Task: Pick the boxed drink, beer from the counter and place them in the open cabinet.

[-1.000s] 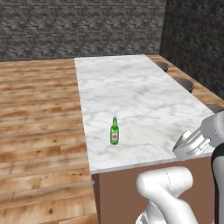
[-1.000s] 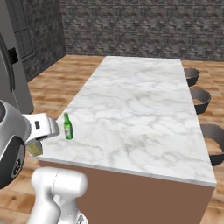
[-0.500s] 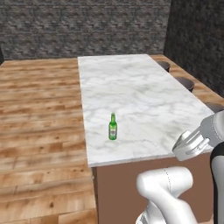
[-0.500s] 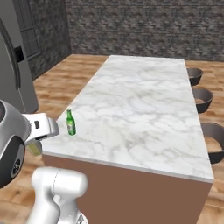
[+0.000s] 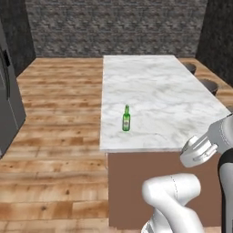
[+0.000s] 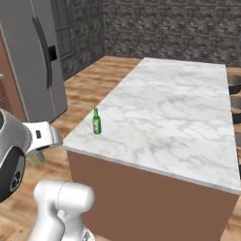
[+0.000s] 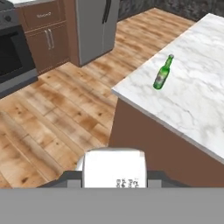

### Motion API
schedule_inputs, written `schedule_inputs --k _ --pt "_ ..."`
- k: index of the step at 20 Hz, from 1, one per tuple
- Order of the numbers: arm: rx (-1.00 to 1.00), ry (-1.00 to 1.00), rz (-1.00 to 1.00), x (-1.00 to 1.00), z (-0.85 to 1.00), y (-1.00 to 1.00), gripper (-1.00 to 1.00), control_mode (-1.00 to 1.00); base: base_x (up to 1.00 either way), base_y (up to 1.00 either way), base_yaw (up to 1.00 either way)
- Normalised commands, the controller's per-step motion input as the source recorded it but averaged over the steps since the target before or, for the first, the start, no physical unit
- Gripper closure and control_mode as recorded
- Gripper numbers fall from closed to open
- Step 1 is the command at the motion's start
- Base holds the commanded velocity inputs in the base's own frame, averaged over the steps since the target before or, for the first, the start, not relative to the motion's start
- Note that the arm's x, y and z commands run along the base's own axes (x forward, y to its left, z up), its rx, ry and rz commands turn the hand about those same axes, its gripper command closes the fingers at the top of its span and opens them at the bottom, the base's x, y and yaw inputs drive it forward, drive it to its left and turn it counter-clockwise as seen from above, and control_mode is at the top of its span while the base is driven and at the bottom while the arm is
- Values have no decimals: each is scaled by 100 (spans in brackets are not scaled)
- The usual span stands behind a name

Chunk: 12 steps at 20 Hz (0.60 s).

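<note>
The boxed drink (image 7: 113, 164) shows as a white carton at the bottom of the hand view, with my gripper (image 7: 113, 176) shut on it. In the right base view the gripper (image 6: 38, 149) hangs left of the counter's near corner, over the wooden floor, and a pale bit of the carton (image 6: 36, 158) pokes out below it. The beer (image 5: 126, 119) (image 6: 96, 121) (image 7: 162, 73), a green bottle, stands upright near the left edge of the marbled counter (image 5: 159, 86) (image 6: 183, 108) (image 7: 199, 100). The open cabinet is out of view.
A grey fridge (image 6: 40, 56) (image 7: 97, 26) (image 5: 8, 100) stands across the wooden floor (image 5: 59, 113). Beside it are low brown cupboard doors (image 7: 47, 39) with silver handles and a dark oven (image 7: 13, 57). Dark stools (image 5: 210, 85) line the counter's right side.
The whole picture has shifted, so the base has moved and turned; the fridge has come into the left base view. The arm holds the same pose with the carton. The beer stays put.
</note>
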Motion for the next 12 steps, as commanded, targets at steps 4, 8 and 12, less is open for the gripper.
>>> schedule_inputs --k 4,8,12 --pt "0 0 0 0 0 0 100 100 -3 0 44" --pt "0 0 0 0 0 0 100 100 0 0 51" --pt "0 0 0 0 0 0 100 100 0 0 52"
